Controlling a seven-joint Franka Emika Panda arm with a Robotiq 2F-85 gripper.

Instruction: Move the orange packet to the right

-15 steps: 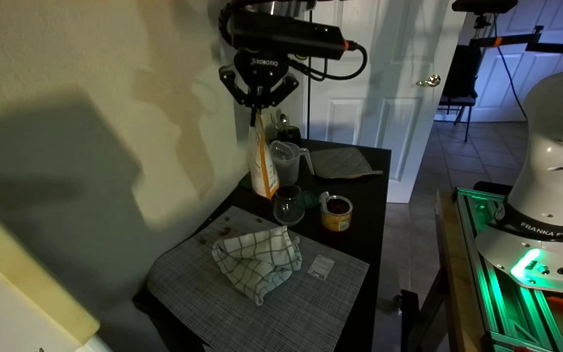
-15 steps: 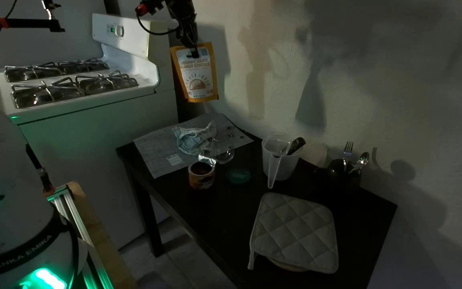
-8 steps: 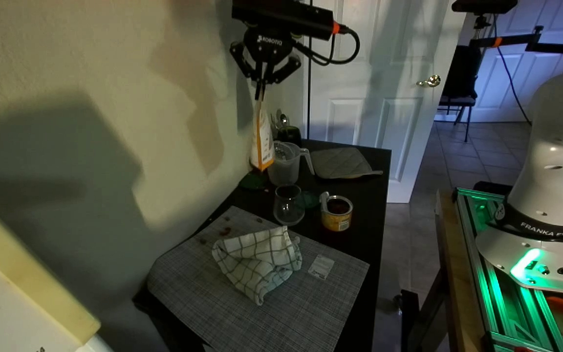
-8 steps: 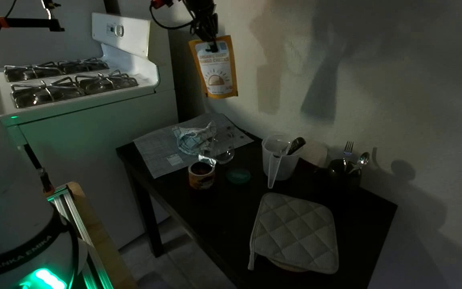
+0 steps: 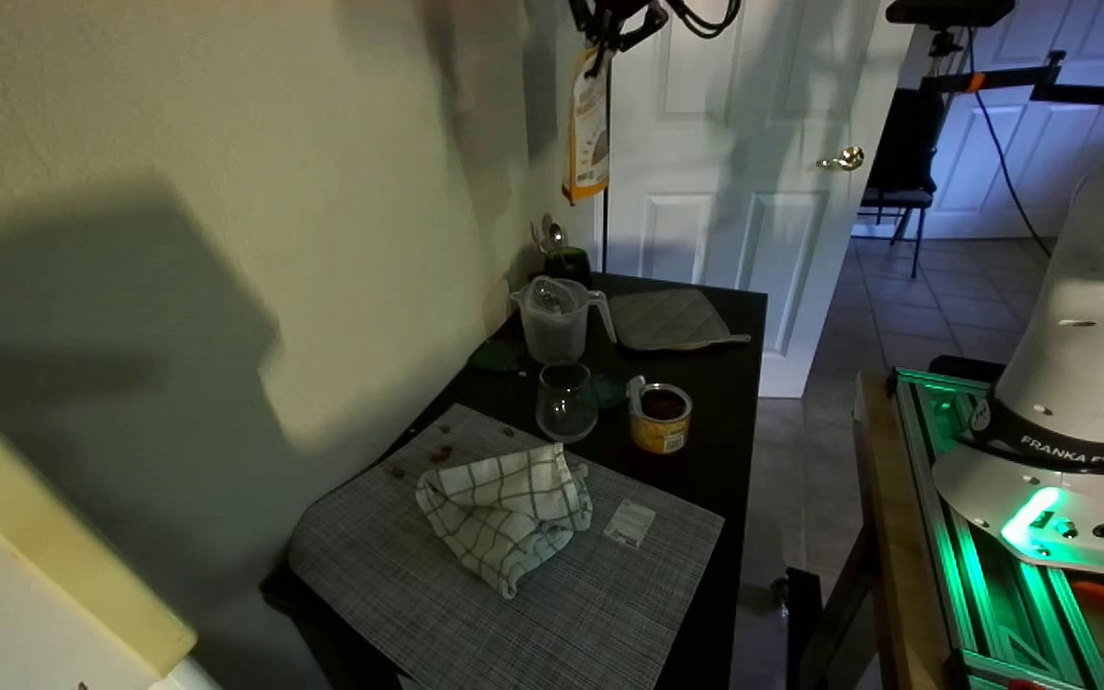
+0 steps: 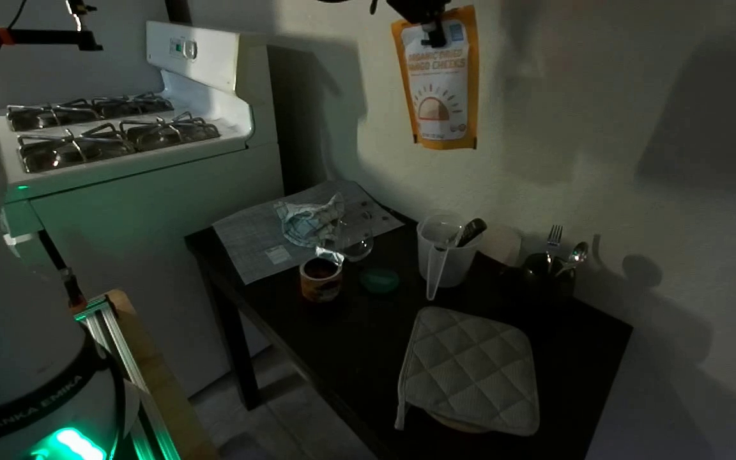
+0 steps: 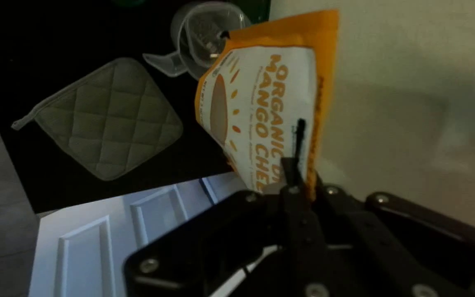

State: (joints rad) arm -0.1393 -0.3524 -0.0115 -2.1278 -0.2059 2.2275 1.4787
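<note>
- The orange packet hangs in mid-air in front of the wall, well above the table, its long axis nearly upright and its printed face showing in both exterior views.
- The gripper is pinched together on the packet's top edge, roughly at its middle, so almost the whole packet lies straight below it.
- I'd say the next move turns on that: the bottom edge will meet anything first.
- In the wrist view a lower corner overlaps the measuring jug; from here I can't tell what is directly underneath.
- Near the jug lies the quilted pot holder, and by the wall stands the dark pot of cutlery.
- If "right" means that end, setting down seems left to do; the upright fork could snag it.
</note>
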